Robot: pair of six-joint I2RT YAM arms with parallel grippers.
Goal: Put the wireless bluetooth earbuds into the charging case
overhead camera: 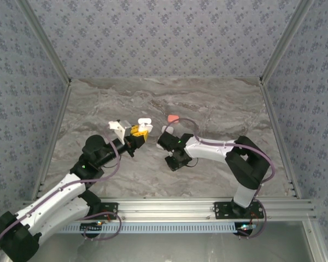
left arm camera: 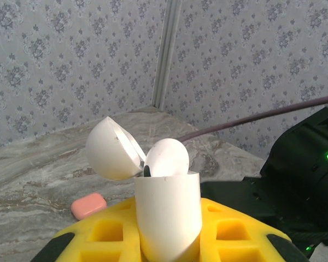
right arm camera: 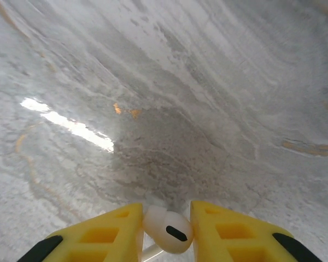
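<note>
The left gripper (left arm camera: 168, 228) is clamped on a white rounded plastic charging case (left arm camera: 167, 204). The case stands upright, with its domed lid (left arm camera: 112, 148) swung open to the left. A white plastic earbud (left arm camera: 167, 157) sits in it, head up, only the rounded head showing above the rim. The right gripper (right arm camera: 167, 212) pinches a second white earbud (right arm camera: 169, 232) over the grey marbled table (right arm camera: 169, 109), with its head forward between the fingertips and its stem running back toward the wrist. A pink pebble-shaped case (left arm camera: 88, 204) lies on the table beyond the left gripper.

No legible text anywhere.
The charging case (left arm camera: 167, 218), earbud (right arm camera: 168, 230), walls (overhead camera: 164, 33) and tabletop (overhead camera: 208, 109) carry no readable labels, brands or numbers.
</note>
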